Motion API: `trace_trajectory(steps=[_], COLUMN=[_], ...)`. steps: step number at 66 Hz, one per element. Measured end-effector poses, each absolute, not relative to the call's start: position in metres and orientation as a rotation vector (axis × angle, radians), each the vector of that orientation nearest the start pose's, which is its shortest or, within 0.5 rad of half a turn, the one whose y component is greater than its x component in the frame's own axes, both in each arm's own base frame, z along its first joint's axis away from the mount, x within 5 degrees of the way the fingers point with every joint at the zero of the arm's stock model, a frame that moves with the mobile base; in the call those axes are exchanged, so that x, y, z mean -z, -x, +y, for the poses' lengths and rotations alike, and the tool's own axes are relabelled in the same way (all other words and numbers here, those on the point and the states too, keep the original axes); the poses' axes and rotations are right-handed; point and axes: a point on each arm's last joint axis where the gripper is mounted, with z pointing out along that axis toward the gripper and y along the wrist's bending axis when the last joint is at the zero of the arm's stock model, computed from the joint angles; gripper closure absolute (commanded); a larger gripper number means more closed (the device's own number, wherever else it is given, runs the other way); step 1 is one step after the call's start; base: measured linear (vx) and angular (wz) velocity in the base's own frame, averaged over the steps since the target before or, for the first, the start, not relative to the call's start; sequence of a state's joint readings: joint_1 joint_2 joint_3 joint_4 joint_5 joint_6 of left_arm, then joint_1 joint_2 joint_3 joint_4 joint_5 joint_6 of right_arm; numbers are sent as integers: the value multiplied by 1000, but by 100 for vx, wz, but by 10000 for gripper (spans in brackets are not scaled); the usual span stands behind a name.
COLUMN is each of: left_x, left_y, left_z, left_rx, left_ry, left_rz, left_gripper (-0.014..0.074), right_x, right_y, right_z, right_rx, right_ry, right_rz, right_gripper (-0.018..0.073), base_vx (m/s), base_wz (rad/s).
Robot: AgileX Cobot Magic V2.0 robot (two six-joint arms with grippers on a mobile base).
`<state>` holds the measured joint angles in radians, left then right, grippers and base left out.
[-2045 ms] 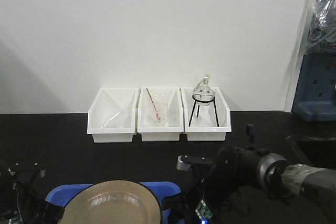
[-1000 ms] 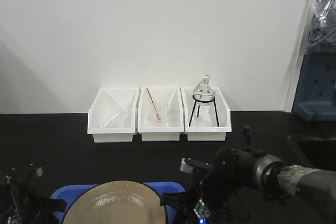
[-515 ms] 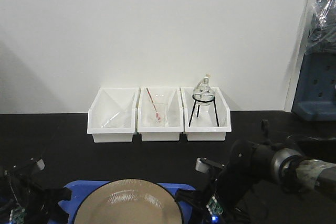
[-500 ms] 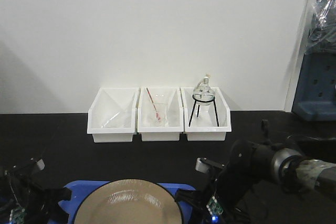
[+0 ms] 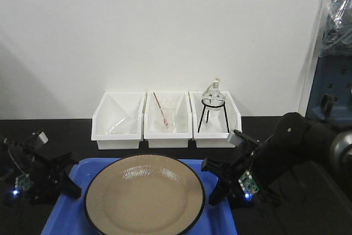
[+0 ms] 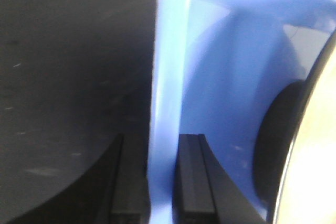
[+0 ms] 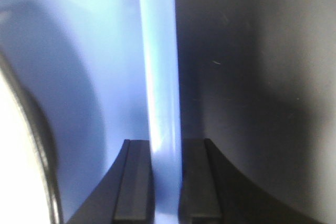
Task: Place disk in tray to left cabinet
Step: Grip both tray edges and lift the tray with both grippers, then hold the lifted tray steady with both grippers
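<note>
The disk (image 5: 144,199), tan inside with a black rim, lies in the blue tray (image 5: 73,213), which is held up above the black table. My left gripper (image 5: 67,182) is shut on the tray's left rim (image 6: 165,77), one finger (image 6: 191,182) inside it and one outside. My right gripper (image 5: 218,183) is shut on the tray's right rim (image 7: 160,72) in the same way. The disk's edge shows at the right of the left wrist view (image 6: 320,156) and at the left of the right wrist view (image 7: 13,171). The left cabinet is out of view.
Three white bins (image 5: 166,119) stand in a row against the back wall; the right one holds a glass flask on a black tripod (image 5: 213,105). A blue-grey unit (image 5: 333,92) stands at the far right. The black tabletop (image 5: 49,136) runs beneath the tray.
Both arms have risen with the tray and disk, which now show higher and larger in the front view. The right arm has also moved right.
</note>
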<state>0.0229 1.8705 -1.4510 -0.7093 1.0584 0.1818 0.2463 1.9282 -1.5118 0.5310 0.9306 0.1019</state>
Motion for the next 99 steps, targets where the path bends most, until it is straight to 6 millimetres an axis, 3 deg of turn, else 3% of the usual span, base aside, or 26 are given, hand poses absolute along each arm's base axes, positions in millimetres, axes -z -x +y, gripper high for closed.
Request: trace_trajectory(steps=[21, 38, 60, 83, 99], left_x=[-293, -322, -358, -359, -359], left_y=[-395, -400, -405, -405, -405], left_z=[-48, -47, -47, -48, -48], left_rx=[974, 975, 986, 1026, 1026], left_ry=[268, 345, 378, 387, 388], left_rz=[2747, 2693, 2598, 2587, 2587], left_gripper=[597, 597, 597, 597, 596], right_x=[-294, -329, -336, -352, -351], right_y=[-403, -406, -406, -409, -409], right_z=[117, 117, 116, 108, 108], right_rx=[-825, -867, -935, -955, -947], right_ry=[-161, -155, -202, -203, -190], right_rz=[2737, 2677, 2663, 2615, 2622], right_gripper=[564, 564, 564, 564, 564], base_vx=[0, 0, 0, 0, 0], base_wz=[0, 0, 0, 0, 0])
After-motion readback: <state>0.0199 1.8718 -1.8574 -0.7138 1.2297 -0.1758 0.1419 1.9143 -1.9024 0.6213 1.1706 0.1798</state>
